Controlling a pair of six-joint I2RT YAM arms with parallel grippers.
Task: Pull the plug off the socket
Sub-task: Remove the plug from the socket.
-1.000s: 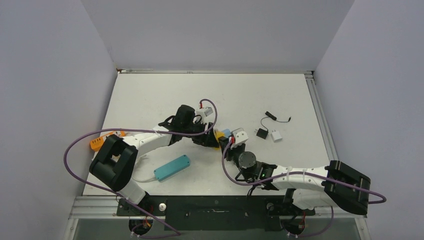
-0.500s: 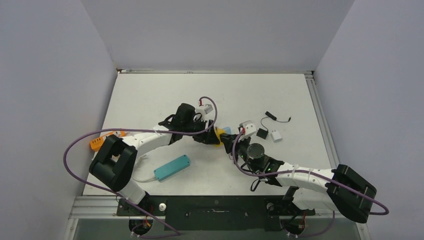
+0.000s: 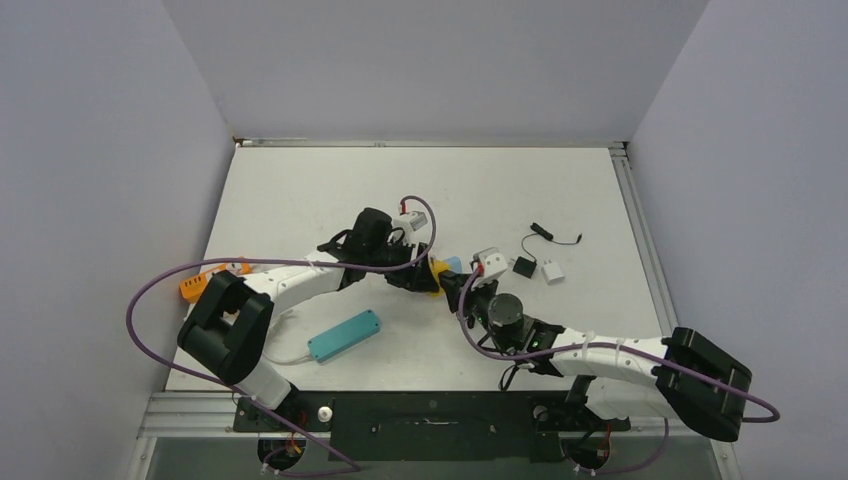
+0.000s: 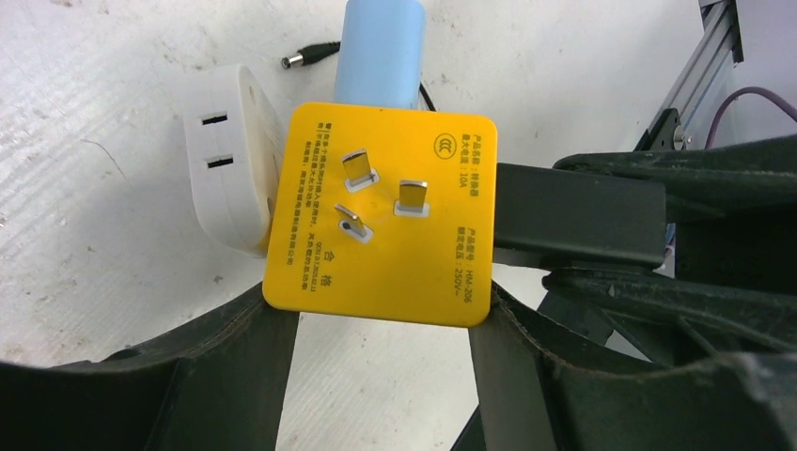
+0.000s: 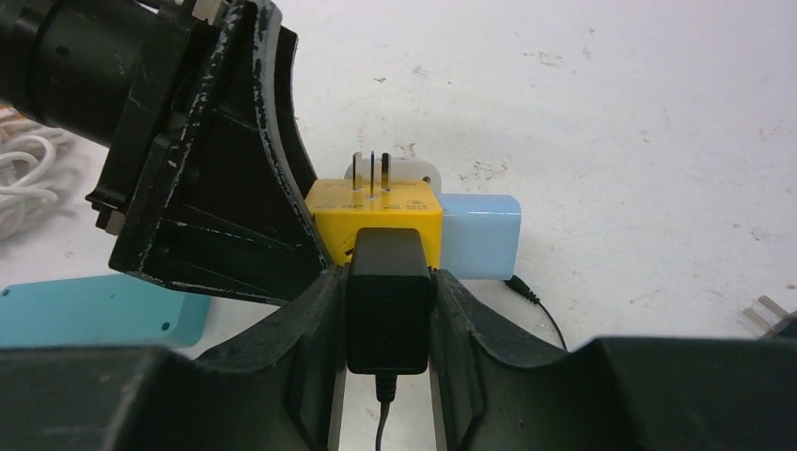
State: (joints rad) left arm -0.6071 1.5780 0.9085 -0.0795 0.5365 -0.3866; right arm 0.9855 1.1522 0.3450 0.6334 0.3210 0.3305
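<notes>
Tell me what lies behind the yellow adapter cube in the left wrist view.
Behind the yellow adapter cube a light blue block sticks out; a white plug lies beside. Their join is covered.

The socket (image 4: 381, 211) is a bright yellow block with small black print on its face and silver prongs. The plug (image 5: 389, 301) pushed into it is matte black, with a thin black cord. A pale blue adapter (image 5: 479, 246) and a white adapter (image 4: 230, 169) sit against the yellow block. The fingers (image 5: 315, 319) are black. The desk (image 3: 300, 190) is white with faint grey scuffs; near its left side lies a teal power strip (image 3: 344, 334), and an orange item (image 3: 194, 285) sits at the left edge. Purple cables (image 3: 150, 300) loop around the white arms.
</notes>
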